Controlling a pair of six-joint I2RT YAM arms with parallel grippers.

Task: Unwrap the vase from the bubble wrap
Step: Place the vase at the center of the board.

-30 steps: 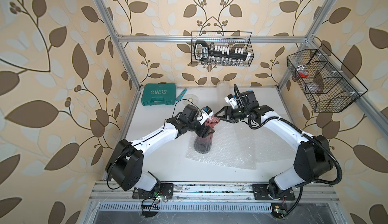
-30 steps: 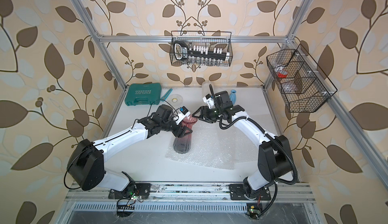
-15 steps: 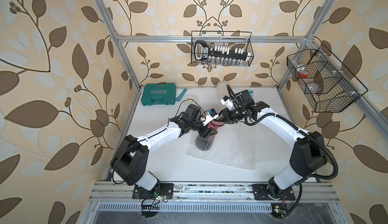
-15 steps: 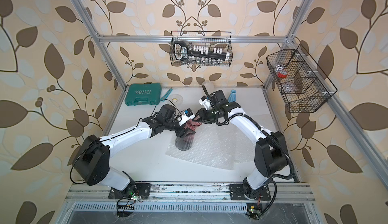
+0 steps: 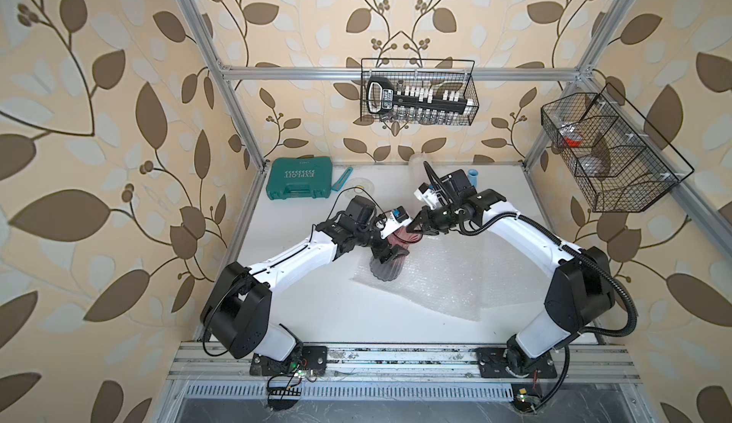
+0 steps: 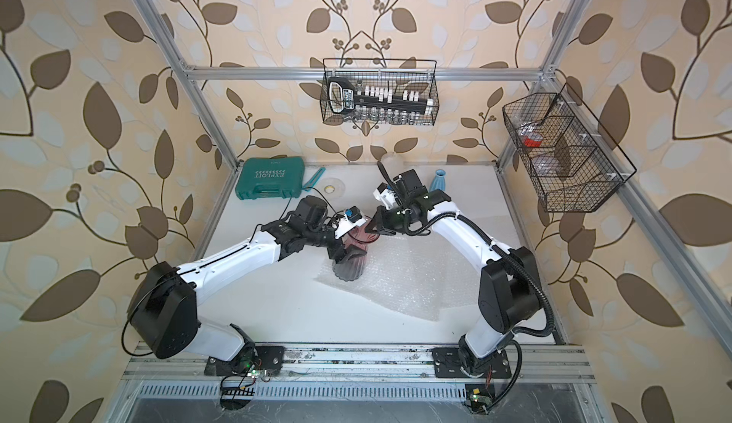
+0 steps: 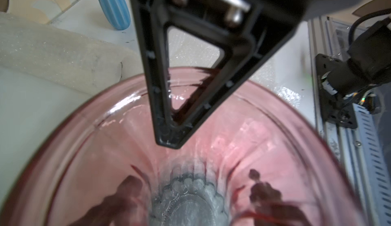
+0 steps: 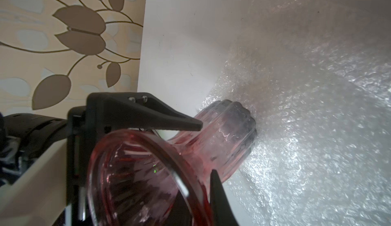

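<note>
A pink glass vase (image 5: 386, 272) (image 6: 350, 268) with a flared rim is held bare and tilted over the spread sheet of bubble wrap (image 5: 447, 278) (image 6: 408, 282). My left gripper (image 5: 390, 256) (image 7: 194, 193) is open, its fingers (image 7: 127, 193) on either side of the vase's neck and apart from it. My right gripper (image 5: 412, 227) (image 8: 201, 199) is shut on the rim, one finger inside the mouth and one outside. In the right wrist view the vase (image 8: 222, 142) leans over the bubble wrap (image 8: 317, 129). In the left wrist view I look down into the vase (image 7: 254, 140).
A green tool case (image 5: 299, 179) and a tape roll (image 5: 360, 183) lie at the back left. A blue ribbed vase (image 6: 441, 181) and a rolled bubble-wrap tube (image 7: 53, 55) stand at the back. Wire baskets (image 5: 418, 92) (image 5: 610, 155) hang on the back and right walls.
My right gripper has closed on the vase's rim. My left gripper has opened around the neck.
</note>
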